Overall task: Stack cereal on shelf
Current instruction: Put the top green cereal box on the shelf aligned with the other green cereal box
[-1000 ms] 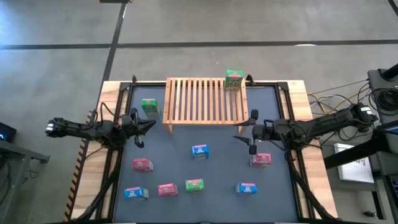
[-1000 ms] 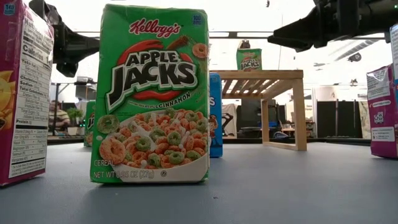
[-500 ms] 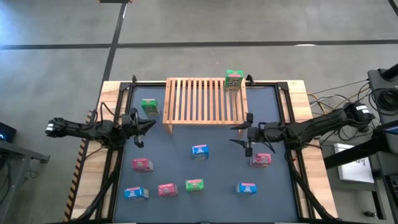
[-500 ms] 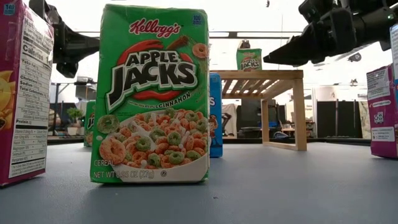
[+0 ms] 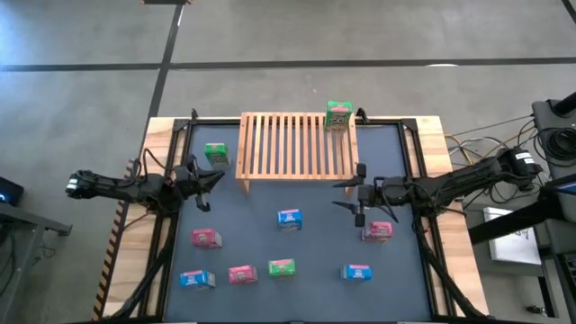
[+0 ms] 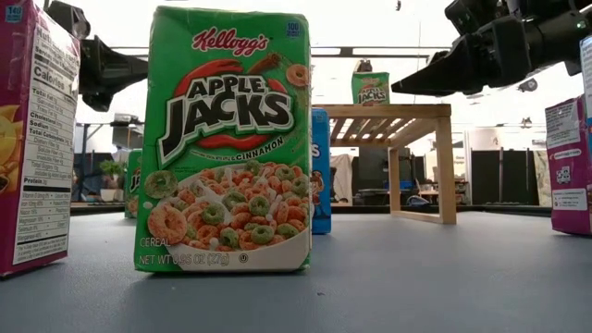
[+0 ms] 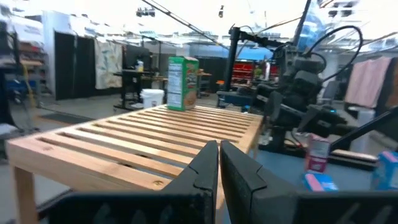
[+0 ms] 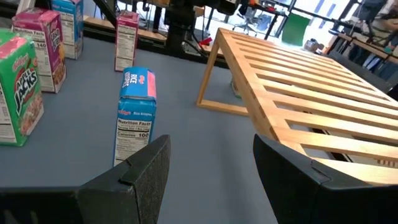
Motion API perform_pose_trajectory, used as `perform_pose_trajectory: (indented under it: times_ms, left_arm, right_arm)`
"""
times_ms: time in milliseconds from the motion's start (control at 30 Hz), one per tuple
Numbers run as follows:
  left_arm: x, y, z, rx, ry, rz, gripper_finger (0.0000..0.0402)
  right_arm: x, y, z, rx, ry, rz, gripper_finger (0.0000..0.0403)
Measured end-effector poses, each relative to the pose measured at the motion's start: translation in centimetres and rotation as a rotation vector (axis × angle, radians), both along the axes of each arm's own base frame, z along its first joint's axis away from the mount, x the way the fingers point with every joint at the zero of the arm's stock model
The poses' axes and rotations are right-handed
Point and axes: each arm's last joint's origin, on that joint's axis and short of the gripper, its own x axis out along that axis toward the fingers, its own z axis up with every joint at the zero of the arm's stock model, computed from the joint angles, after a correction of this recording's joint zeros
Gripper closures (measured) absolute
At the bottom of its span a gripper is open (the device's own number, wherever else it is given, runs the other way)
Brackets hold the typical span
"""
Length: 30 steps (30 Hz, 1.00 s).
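Observation:
The wooden slatted shelf [image 5: 297,144] stands at the table's far middle. One green cereal box [image 5: 338,115] stands upright on its far right corner [image 6: 370,88]. Several more cereal boxes stand on the dark table: a green one [image 5: 216,154] left of the shelf, a blue one [image 5: 289,218] in the middle, a pink one [image 5: 378,231] at the right. My right gripper [image 5: 340,195] hovers open near the shelf's near right leg, pointing at the blue box [image 8: 137,115]. My left gripper [image 5: 219,176] is shut [image 7: 219,149], empty, off the shelf's near left corner.
A near row of boxes stands along the table's front: blue [image 5: 196,279], pink [image 5: 242,274], green [image 5: 282,267], blue [image 5: 357,272], with another pink one [image 5: 206,238] behind at the left. The table's black frame [image 5: 171,225] runs along the sides. Cables lie at the right.
My right gripper has come a little toward the table's left and down, staying open, then held still. The boxes and the shelf have not moved.

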Motion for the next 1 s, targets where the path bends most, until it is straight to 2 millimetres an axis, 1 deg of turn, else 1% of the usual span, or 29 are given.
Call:
perform_pose_trajectory:
  times_ms: [300,433,667,833,1000]
  left_arm:
    - [0.0,0.0,0.2,0.071,0.01,0.019,0.0401]
    - [-0.2,0.0,0.7,0.114,-0.03,0.033,0.0401]
    - [-0.3,0.1,1.3,0.105,-0.095,0.035,0.0401]
    - [-0.5,0.0,1.7,0.07,-0.148,0.017,0.0401]
    - [-0.5,0.0,1.7,0.067,-0.154,0.016,0.0401]
  right_arm:
    - [0.0,0.0,0.0,0.024,-0.001,-0.005,0.0184]
    - [0.0,0.0,-0.1,0.022,0.006,-0.005,0.0184]
    - [0.2,0.0,-0.5,0.07,0.025,-0.017,0.0184]
    - [0.4,0.0,-0.9,0.044,0.042,-0.018,0.0184]
    - [0.4,0.0,-0.9,0.054,0.039,-0.019,0.0184]
